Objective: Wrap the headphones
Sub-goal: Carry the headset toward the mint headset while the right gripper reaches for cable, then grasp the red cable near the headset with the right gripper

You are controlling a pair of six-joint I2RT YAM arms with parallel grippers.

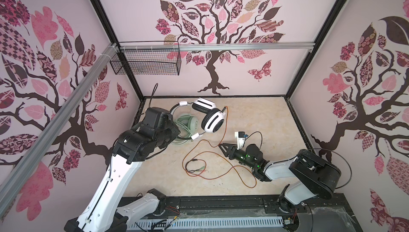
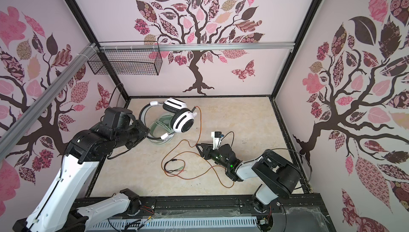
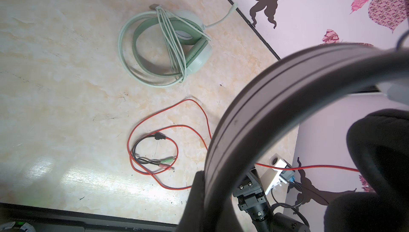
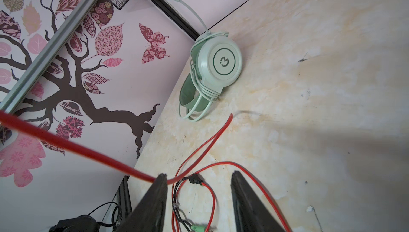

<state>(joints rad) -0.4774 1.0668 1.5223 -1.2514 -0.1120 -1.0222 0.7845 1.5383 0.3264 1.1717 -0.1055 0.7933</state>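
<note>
The white-and-black headphones (image 1: pixel 213 118) hang above the table. My left gripper (image 3: pixel 210 199) is shut on their thin black band (image 3: pixel 261 100). Their orange-red cable (image 1: pixel 224 129) drops from the ear cup and lies in loose loops on the table (image 1: pixel 199 164), ending in green and pink plugs (image 3: pixel 166 162). My right gripper (image 4: pixel 199 176) is open low over those loops, and the cable lies across the tip of one of its fingers (image 4: pixel 158 188). The mint-green headphones (image 4: pixel 218 64) lie on the table near the back left corner, their pale cable wound round them.
A black wire basket (image 1: pixel 146 62) hangs on the back wall's rail at the left. Patterned walls close in the marble-look table (image 1: pixel 265 120) on three sides. A black rail (image 1: pixel 221 204) with both arm bases runs along the front edge.
</note>
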